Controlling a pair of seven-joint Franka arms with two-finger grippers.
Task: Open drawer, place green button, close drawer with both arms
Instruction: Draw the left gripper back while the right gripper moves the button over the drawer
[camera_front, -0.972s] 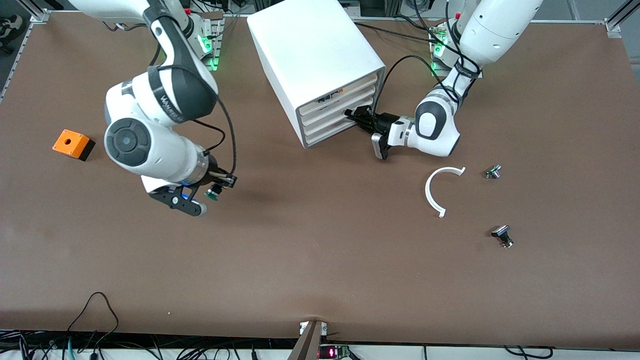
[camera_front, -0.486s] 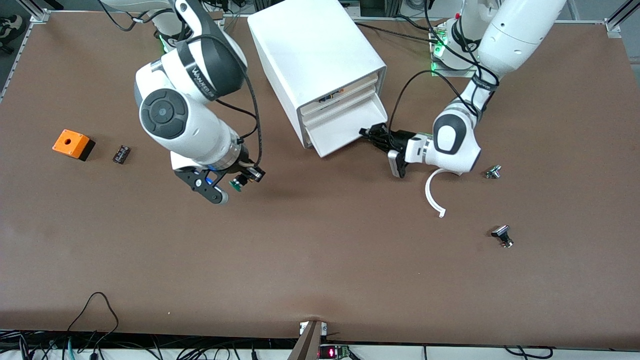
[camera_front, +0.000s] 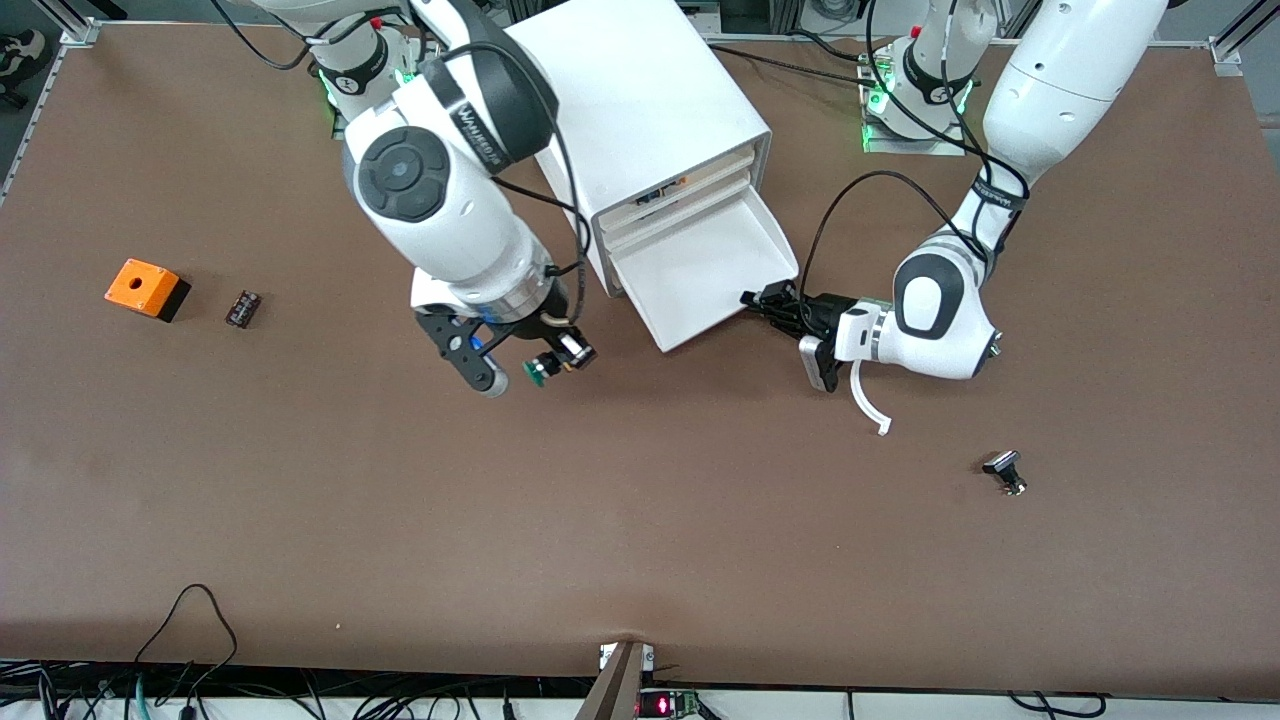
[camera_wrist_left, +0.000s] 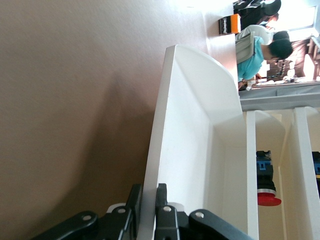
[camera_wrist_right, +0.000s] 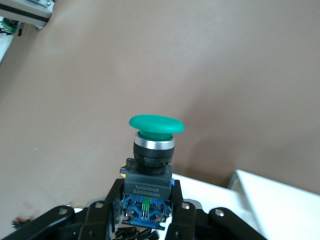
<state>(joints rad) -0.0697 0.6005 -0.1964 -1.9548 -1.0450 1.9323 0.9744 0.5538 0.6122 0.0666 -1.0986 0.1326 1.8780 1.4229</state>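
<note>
Two claws engaged: left claw (camera_front: 752, 298) is clamped on the drawer (camera_front: 712, 278) front to hold it open; button (camera_front: 536, 371) is gripped by right claw (camera_front: 541, 364) beside the drawer, over the counter (camera_front: 640, 520), ready for placing.

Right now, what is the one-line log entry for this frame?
drawer: pulled out | left gripper: shut on drawer front edge | right gripper: holds button over table, beside drawer | button: not yet placed
</note>
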